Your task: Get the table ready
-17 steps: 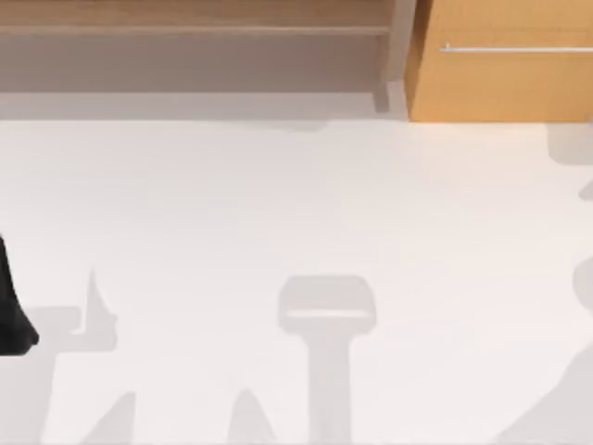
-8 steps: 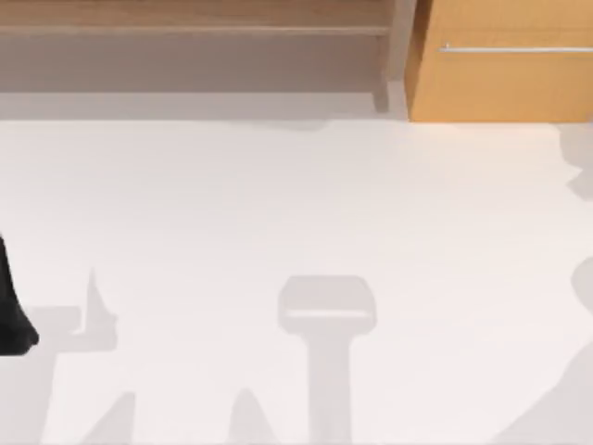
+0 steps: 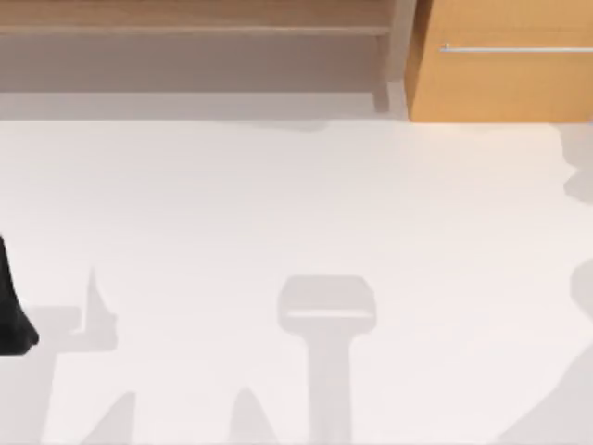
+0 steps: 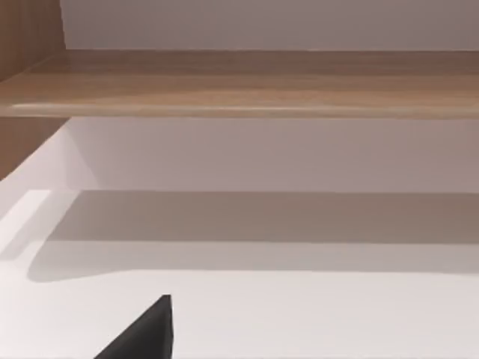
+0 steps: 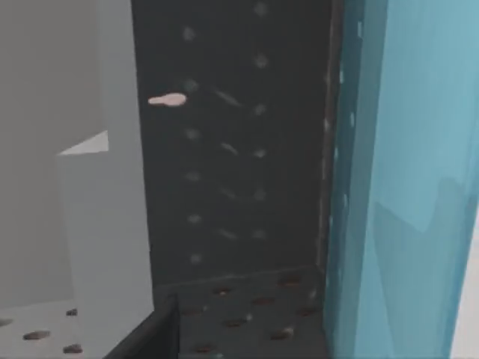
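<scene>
Top view: bright and even, lit from above. Table (image 3: 278,204) near-white, no glare. Soft grey shadows across the lower half of the frame: T-shaped shadow (image 3: 326,315) at lower centre, pointed shadows (image 3: 102,408) at lower left, broader patch at lower right, more along the right edge. Thin shade band under the shelf (image 3: 185,19) at upper left; cabinet (image 3: 500,83) at upper right evenly lit.

Left wrist view: bright; wide soft shadow band (image 4: 262,224) beneath the shelf board, pale sheen along the board's front edge.

Right wrist view: dim. Dark speckled wall (image 5: 232,149) with one small pale glint (image 5: 166,99); blue pane (image 5: 404,187) lighter, grey panel (image 5: 45,187) mid-toned.
</scene>
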`<state>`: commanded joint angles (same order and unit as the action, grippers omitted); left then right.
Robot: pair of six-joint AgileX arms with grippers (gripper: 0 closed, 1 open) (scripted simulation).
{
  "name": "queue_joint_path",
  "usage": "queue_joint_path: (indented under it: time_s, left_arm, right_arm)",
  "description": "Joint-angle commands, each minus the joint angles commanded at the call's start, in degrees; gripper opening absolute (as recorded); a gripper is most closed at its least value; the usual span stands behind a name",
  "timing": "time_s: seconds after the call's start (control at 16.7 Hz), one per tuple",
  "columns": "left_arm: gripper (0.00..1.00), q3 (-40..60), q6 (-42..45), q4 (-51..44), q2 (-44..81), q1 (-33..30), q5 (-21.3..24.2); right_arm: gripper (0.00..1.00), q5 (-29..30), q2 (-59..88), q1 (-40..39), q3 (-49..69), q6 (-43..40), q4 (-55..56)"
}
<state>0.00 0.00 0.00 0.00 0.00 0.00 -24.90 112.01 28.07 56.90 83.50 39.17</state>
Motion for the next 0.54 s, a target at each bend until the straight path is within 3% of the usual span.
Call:
queue_joint_path:
  time_s: [0.54]
  left_arm:
    - [1.0,0.0,0.0,0.0,0.0,0.0,0.0]
  right_arm:
    - [1.0,-3.37,-6.72,3.63,-10.2,-0.9,2.58]
